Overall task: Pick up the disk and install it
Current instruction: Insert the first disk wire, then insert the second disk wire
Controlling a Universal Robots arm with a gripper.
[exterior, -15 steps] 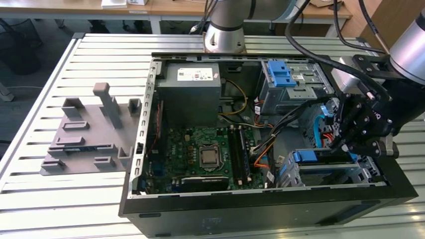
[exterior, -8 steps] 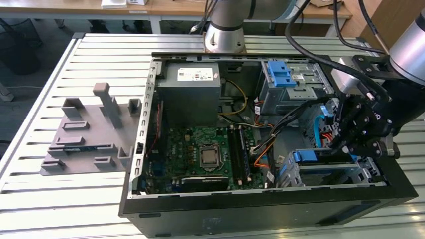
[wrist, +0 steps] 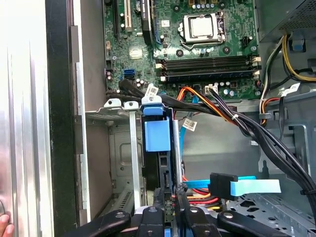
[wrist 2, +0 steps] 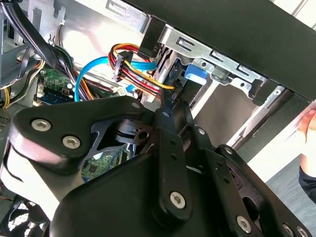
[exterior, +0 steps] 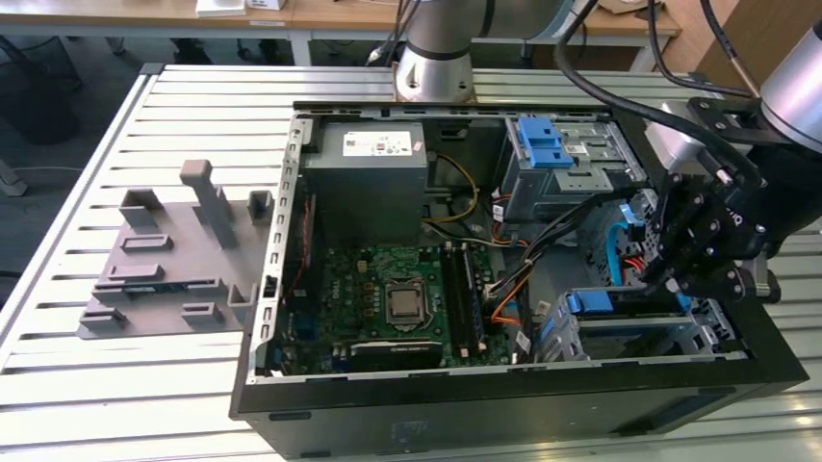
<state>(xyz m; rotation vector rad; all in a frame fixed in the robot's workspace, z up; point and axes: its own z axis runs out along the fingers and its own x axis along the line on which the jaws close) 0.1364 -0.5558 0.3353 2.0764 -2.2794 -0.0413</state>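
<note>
On the slatted metal table sits the open black PC case, side panel off. Inside it, largest first: green motherboard with CPU socket, grey power-supply box at the far end, and a grey drive bay with blue latch towards the exterior view's right. Grey plastic fixture lies on the table at the exterior view's left, right beside the case.

Black gripper hangs over the lower drive cage at the case's near corner on the exterior view's right. In the first wrist view the disk stands on edge in that cage, blue bracket tab facing the camera, metal cage walls either side. Gripper fingers straddle the disk's edge; the fingertips are not yet closed on it.

Bundle of red, yellow and orange wires plus a blue flat data cable runs just beside the disk. A fingertip of a person shows at the frame corner, outside the case.
</note>
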